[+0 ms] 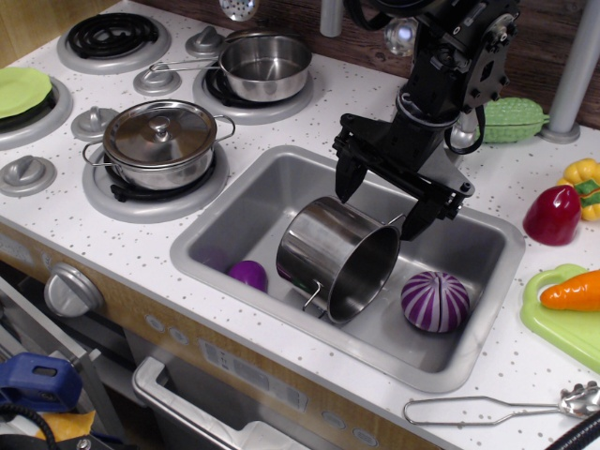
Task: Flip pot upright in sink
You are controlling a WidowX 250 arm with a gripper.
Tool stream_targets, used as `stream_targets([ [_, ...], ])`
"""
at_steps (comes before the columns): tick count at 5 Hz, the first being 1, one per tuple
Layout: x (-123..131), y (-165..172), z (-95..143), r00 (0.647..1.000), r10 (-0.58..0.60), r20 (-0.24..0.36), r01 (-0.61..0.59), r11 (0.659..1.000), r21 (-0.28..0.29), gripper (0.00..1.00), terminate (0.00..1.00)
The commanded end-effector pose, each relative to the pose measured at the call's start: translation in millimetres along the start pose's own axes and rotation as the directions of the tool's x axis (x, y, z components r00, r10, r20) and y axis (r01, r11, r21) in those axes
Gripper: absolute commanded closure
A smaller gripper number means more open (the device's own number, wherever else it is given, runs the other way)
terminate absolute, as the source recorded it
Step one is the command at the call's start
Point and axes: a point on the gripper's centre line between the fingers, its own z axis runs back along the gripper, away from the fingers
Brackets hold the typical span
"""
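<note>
The tall shiny steel pot (339, 258) lies on its side in the grey sink (234, 211), its open mouth facing right and toward the front. One wire loop handle shows at its lower front and another at its upper right. My black gripper (382, 199) hangs just above the pot's upper rim, with the fingers spread wide. One fingertip is left of the pot's top and the other is by the upper right handle. Nothing is held between them.
A purple striped ball (435, 301) and a small purple object (248, 274) lie in the sink beside the pot. A lidded pot (160, 135) and a long-handled saucepan (264, 66) stand on burners to the left. Toy vegetables (553, 214) and a green board (562, 314) are at right.
</note>
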Motion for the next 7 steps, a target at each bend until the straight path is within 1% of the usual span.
stream_targets([
  [1,0.0,0.0,0.0,1.000,0.000,0.000,0.000,1.000,0.000,0.00,0.00],
  [2,-3.7,-3.1,-6.4,0.999,-0.022,0.044,0.018,0.995,0.095,0.00,0.00],
  [3,-3.5,-3.6,-10.3,0.995,-0.069,0.074,0.053,0.979,0.194,0.00,0.00],
  [4,-2.9,-5.4,-12.5,0.991,-0.097,0.092,0.069,0.960,0.270,0.00,0.00],
  [5,-5.2,-3.6,-23.3,0.990,-0.089,0.109,0.058,0.963,0.263,0.00,0.00],
  [6,-6.5,-3.3,-27.4,0.989,-0.098,0.114,0.062,0.956,0.287,0.00,0.00],
  [7,-10.7,-3.4,-38.3,0.987,-0.103,0.126,0.058,0.947,0.314,0.00,0.00],
])
